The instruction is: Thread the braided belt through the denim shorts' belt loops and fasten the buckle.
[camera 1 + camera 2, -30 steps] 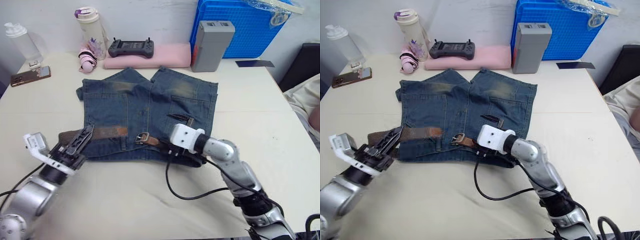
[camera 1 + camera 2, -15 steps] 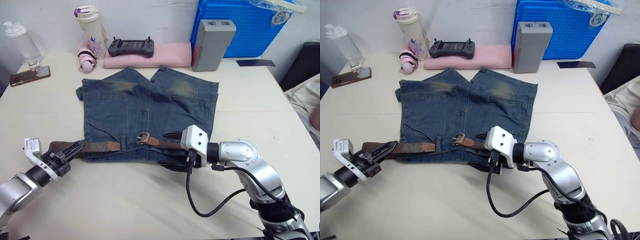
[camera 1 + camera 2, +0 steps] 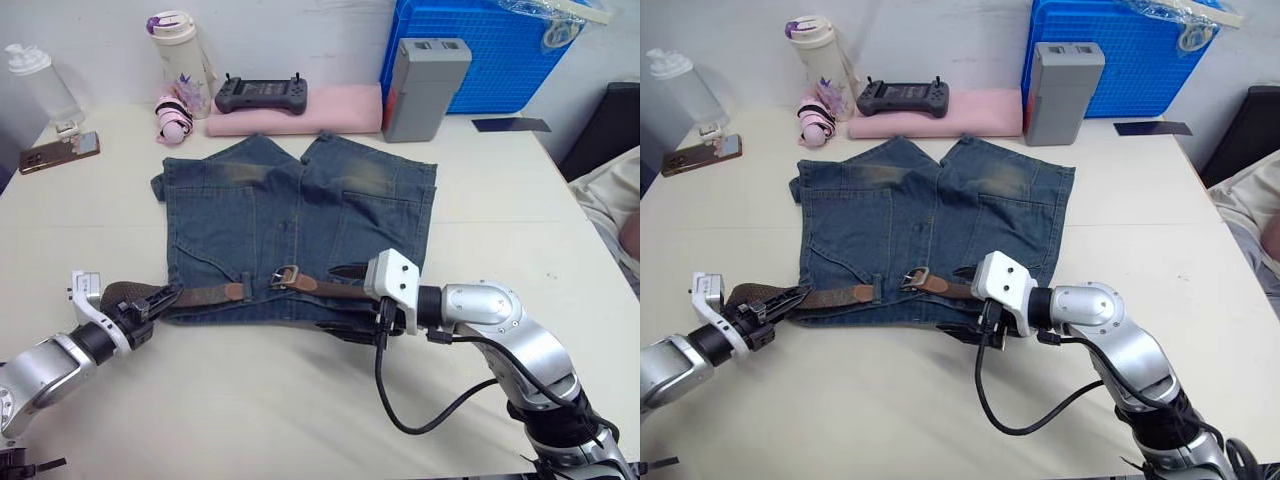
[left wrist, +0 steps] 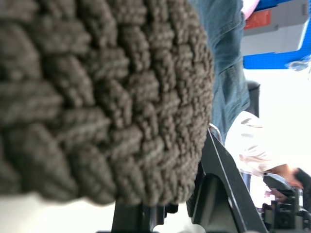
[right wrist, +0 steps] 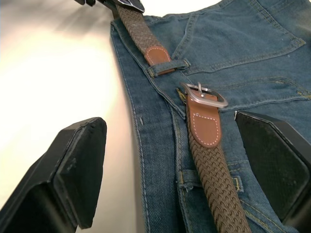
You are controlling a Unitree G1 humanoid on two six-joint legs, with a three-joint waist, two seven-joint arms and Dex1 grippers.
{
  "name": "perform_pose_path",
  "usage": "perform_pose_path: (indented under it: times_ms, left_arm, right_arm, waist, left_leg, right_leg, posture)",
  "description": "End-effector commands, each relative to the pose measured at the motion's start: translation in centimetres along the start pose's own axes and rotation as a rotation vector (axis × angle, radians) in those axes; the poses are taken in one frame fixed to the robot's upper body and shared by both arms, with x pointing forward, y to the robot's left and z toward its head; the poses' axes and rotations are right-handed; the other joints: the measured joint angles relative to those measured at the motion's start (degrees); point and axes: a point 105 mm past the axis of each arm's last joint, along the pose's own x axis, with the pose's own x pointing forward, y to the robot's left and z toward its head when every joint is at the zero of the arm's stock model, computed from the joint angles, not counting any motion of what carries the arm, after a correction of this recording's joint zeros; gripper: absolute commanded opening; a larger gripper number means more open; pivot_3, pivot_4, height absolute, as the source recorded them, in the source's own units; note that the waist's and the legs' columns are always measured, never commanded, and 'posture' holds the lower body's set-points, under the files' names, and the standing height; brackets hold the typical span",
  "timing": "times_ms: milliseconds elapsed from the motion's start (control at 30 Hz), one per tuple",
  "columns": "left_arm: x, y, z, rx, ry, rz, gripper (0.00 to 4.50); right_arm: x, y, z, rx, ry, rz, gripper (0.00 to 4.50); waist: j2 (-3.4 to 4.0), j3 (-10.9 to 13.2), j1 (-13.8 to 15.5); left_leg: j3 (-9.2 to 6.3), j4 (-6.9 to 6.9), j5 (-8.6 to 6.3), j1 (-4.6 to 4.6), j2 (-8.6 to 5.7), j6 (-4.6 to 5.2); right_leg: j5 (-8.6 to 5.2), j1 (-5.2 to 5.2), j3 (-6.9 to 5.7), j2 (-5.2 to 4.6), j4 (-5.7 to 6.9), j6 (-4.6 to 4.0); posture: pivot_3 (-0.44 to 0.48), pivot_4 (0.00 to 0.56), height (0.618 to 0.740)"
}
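Right wrist view: right gripper (image 5: 177, 174) wide over unfastened buckle (image 5: 204, 94); left gripper (image 3: 150, 300) pinches the braided belt (image 3: 200, 294), tan tip just through a belt loop (image 5: 167, 68).

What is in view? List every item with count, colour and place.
denim shorts: 1, faded blue, table centre
braided belt: 1, dark brown, along the waistband
buckle: 1, silver, mid-waistband
table: 1, cream, under everything
tumbler: 1, cream, far left
clear bottle: 1, far left corner
phone: 1, dark, left edge
pink pad: 1, behind shorts
controller: 1, dark grey, on pad
grey box: 1, beside crate
blue crate: 1, far right
left gripper: 1, black, gripping the belt's end
right gripper: 1, black, open over waistband
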Motion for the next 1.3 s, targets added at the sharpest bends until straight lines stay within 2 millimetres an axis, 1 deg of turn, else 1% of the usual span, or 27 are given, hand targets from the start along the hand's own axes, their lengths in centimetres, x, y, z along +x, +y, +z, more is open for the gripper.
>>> perform_pose_path:
  times_ms: [33,167,300,400,533,700,800,900,1033,1167,1300]
  left_arm:
    - [0.8,-0.5,0.7,0.076,0.039,-0.005,0.0]
    - [2.4,-0.8,-0.2,0.221,0.175,-0.007,0.0]
    - [3.1,-0.5,-1.0,0.35,0.304,-0.014,0.0]
    - [3.8,-0.2,-0.7,0.441,0.356,-0.017,0.0]
    - [5.2,-0.8,-0.1,0.55,0.398,-0.072,0.0]
    - [7.1,-1.2,0.0,0.729,0.46,-0.135,0.0]
    - [7.7,-1.9,-0.5,0.822,0.494,-0.218,0.0]
    - [8.3,-2.3,-0.9,0.925,0.513,-0.276,0.0]
    - [9.1,-3.5,-1.9,0.98,0.517,-0.368,0.0]
    - [9.5,-4.8,-2.2,0.97,0.488,-0.442,0.0]
    - [9.6,-4.7,-2.4,0.969,0.484,-0.447,0.0]
  right_arm:
    - [0.1,0.4,1.1,-0.033,-0.032,0.014,4.46]
    - [0.3,0.6,1.0,-0.036,-0.03,0.021,4.46]
    - [0.4,0.7,0.9,-0.044,-0.027,0.033,4.46]
    - [0.6,0.9,0.8,-0.058,-0.022,0.049,4.46]
    - [0.8,0.8,0.3,-0.111,0.002,0.058,4.46]
    - [1.4,0.2,0.1,-0.256,0.009,0.016,4.46]
    - [1.8,-0.2,-0.1,-0.372,0.017,-0.011,4.46]
    - [2.3,-0.2,-0.4,-0.481,0.018,-0.016,4.46]
    - [3.6,0.0,-0.6,-0.618,-0.007,-0.023,4.46]
    - [4.8,-0.2,-0.7,-0.722,-0.027,-0.049,4.46]
    - [5.7,-0.3,-1.3,-0.809,-0.032,-0.043,4.46]
  waist:
    - [0.0,0.0,0.05]
    - [0.01,0.01,-0.05]
    - [0.03,0.02,-0.35]
    - [0.03,0.03,-0.17]
    - [0.04,0.03,-0.06]
    - [0.02,0.04,0.0]
    - [0.02,0.04,-0.02]
    - [0.02,0.04,0.05]
    - [0.01,0.04,0.14]
    - [0.0,0.05,0.13]
    - [-0.02,0.06,-0.15]
  left_leg:
    - [0.0,0.0,0.0,0.0,-0.01,0.0]
    - [0.02,0.0,0.01,-0.01,-0.05,0.01]
    - [0.08,-0.1,0.04,-0.02,-0.08,0.03]
    - [0.13,-0.24,0.1,-0.03,-0.06,-0.02]
    - [0.16,-0.32,0.18,-0.02,-0.08,-0.03]
    - [0.19,-0.31,0.2,-0.03,-0.11,-0.03]
    - [0.2,-0.3,0.23,-0.04,-0.11,0.0]
    - [0.21,-0.24,0.24,-0.06,-0.1,0.01]
    - [0.19,-0.18,0.24,-0.08,-0.11,0.02]
    - [0.14,0.04,0.24,-0.15,-0.1,0.03]
    - [0.1,0.22,0.26,-0.17,-0.1,0.08]
  right_leg:
    - [0.0,0.0,-0.01,0.0,0.02,0.0]
    - [0.0,-0.01,-0.03,0.01,0.03,0.0]
    - [0.0,-0.02,-0.04,0.04,0.08,0.02]
    - [0.0,-0.07,-0.06,0.11,0.06,0.04]
    - [-0.01,-0.07,-0.07,0.12,0.04,0.05]
    - [-0.01,-0.07,-0.08,0.09,0.05,0.07]
    - [-0.01,-0.06,-0.09,0.1,0.08,0.08]
    - [-0.02,-0.06,-0.09,0.09,0.08,0.1]
    - [-0.02,-0.04,-0.11,0.08,0.08,0.12]
    - [-0.01,-0.02,-0.13,0.05,0.17,0.15]
    - [-0.01,-0.02,-0.13,0.01,0.36,0.16]
  posture:
    - [0.0,0.15,0.712]
    - [0.0,0.15,0.712]
    - [0.0,0.15,0.712]
    - [0.0,0.15,0.712]
    - [0.0,0.15,0.712]
    - [0.0,0.15,0.712]
    - [0.0,0.15,0.712]
    - [0.0,0.15,0.712]
    - [0.0,0.15,0.712]
    - [0.0,0.15,0.712]
    - [0.0,0.15,0.712]
